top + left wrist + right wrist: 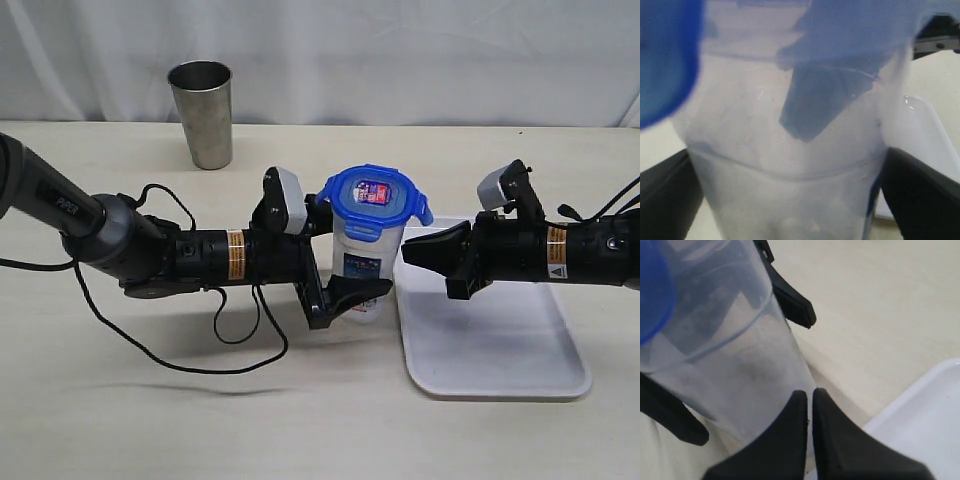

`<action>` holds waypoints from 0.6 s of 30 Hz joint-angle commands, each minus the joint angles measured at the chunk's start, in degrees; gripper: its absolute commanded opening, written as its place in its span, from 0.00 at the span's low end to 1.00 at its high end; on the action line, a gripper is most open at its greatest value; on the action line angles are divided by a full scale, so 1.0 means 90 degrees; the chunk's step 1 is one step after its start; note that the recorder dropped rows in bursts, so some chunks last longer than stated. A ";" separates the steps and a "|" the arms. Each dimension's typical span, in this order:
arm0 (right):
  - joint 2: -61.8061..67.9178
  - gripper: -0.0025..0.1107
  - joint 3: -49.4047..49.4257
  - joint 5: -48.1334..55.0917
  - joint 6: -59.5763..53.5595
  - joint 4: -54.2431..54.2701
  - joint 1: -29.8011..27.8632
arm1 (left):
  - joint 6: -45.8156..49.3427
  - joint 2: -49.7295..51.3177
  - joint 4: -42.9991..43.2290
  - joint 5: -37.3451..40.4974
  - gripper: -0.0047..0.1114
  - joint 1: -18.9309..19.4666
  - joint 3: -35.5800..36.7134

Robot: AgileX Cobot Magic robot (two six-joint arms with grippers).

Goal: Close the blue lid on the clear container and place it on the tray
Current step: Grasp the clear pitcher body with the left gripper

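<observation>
Your left gripper (340, 258) is clamped on the clear container (368, 262). The container stands on the table (300, 420), just beside the tray (500, 370) at its left edge. The blue lid (375, 198) sits on top with its side flaps sticking out. Your right gripper (405, 250), jaws together, hangs over that edge with its tips just beside the container wall. The steel cup (202, 113) stands well apart at the back. You cannot tell what the container holds.
</observation>
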 commanded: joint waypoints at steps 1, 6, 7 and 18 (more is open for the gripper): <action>-0.0014 0.06 -0.0027 0.0015 0.0028 0.0002 0.0009 | 0.0061 -0.0017 -0.0161 0.0223 0.78 -0.0015 -0.0033; -0.0014 0.06 -0.0027 0.0015 0.0042 0.0002 0.0009 | 0.0061 -0.0017 -0.0080 0.0292 0.78 -0.0015 -0.0033; -0.0014 0.06 -0.0027 0.0015 0.0042 0.0002 0.0009 | 0.0061 -0.0017 -0.0045 0.0307 0.78 -0.0015 -0.0033; -0.0014 0.06 -0.0027 0.0015 0.0042 0.0002 0.0009 | -0.0155 -0.0017 0.0067 0.0455 0.33 -0.0015 -0.0033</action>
